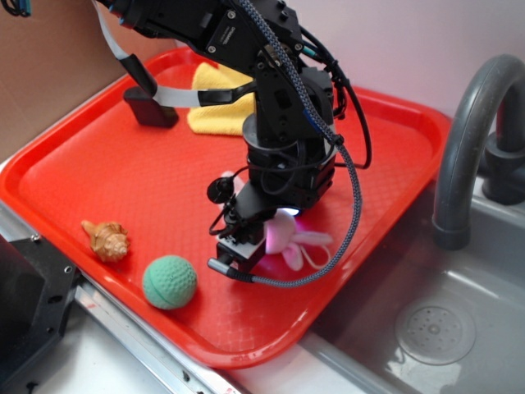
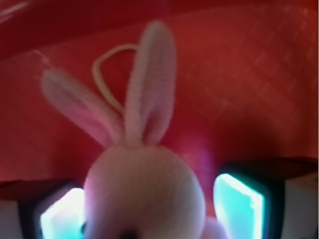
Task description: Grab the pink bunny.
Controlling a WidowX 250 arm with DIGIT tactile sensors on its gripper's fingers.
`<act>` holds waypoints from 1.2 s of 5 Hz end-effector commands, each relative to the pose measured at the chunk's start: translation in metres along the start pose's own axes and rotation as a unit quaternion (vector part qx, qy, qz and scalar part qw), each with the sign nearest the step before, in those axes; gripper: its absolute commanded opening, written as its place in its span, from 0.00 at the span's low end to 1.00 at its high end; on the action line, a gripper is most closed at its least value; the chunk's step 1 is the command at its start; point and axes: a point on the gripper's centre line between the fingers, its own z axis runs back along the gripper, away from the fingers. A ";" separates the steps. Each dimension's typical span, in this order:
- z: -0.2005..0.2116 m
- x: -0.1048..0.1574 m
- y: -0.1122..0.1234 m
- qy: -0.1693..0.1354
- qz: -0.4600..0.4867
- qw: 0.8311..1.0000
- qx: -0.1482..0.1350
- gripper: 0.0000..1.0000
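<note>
The pink bunny [image 1: 291, 243] lies on the red tray [image 1: 123, 180], near its right front edge. My gripper [image 1: 261, 246] is lowered over it, and the arm hides most of the plush. In the wrist view the bunny's round head [image 2: 144, 194] fills the space between my two lit fingers [image 2: 239, 204], with its ears and thin white loop [image 2: 107, 64] pointing away. The jaws stand open on either side of the head. The left pad is at the head's side, and a gap of red tray shows at the right pad.
A green ball [image 1: 169, 281] and a brown shell [image 1: 107, 240] lie on the tray's front left. A yellow cloth [image 1: 220, 107] and a black block [image 1: 150, 107] sit at the back. A grey faucet [image 1: 467, 148] and a sink [image 1: 435, 328] are to the right.
</note>
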 end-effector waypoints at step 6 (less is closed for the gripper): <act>0.127 -0.114 -0.020 -0.146 0.521 0.841 -0.006 0.00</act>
